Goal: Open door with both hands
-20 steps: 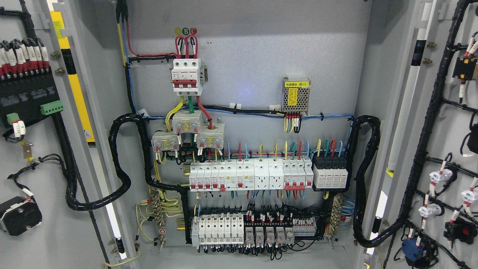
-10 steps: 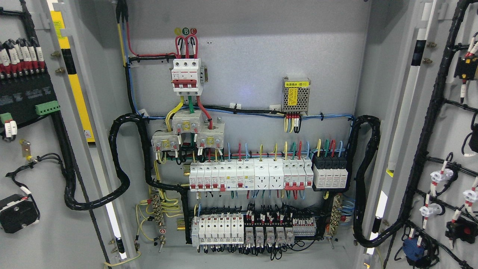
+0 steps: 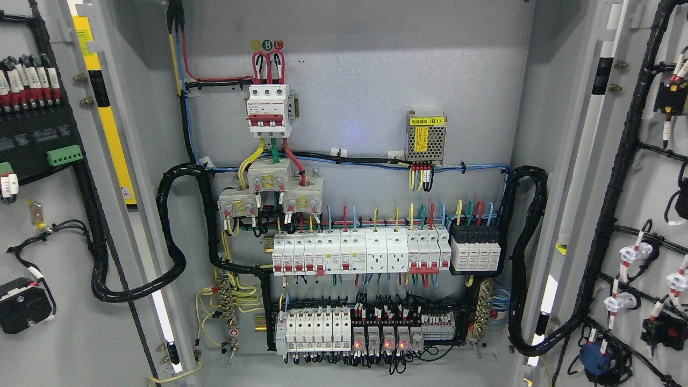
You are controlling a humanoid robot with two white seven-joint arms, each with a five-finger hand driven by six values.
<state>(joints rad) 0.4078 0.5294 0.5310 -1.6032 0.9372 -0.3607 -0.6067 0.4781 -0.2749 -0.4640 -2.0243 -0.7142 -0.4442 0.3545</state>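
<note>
Both doors of the grey electrical cabinet stand swung wide. The left door [image 3: 59,333] fills the picture's left edge, its inner face carrying a black module, red-tipped wires and a black cable loom. The right door [image 3: 653,215] fills the right edge, with black cable runs, white connectors and a blue part low down. Between them the cabinet's back panel [image 3: 365,70] shows rows of white breakers, a red-and-white main breaker [image 3: 269,110] and a small power supply [image 3: 425,137]. Neither of my hands nor any arm shows in the head view.
Thick black cable bundles loop from the panel to each door, at left [image 3: 172,231] and right [image 3: 524,258]. A yellow-and-black strip [image 3: 105,113] runs down the left door frame. Three relays [image 3: 381,344] at the bottom glow red.
The left door has swung a little further outward, its parts sliding toward the left edge. Red lights have come on in the bottom relay row. The right door barely moved.
</note>
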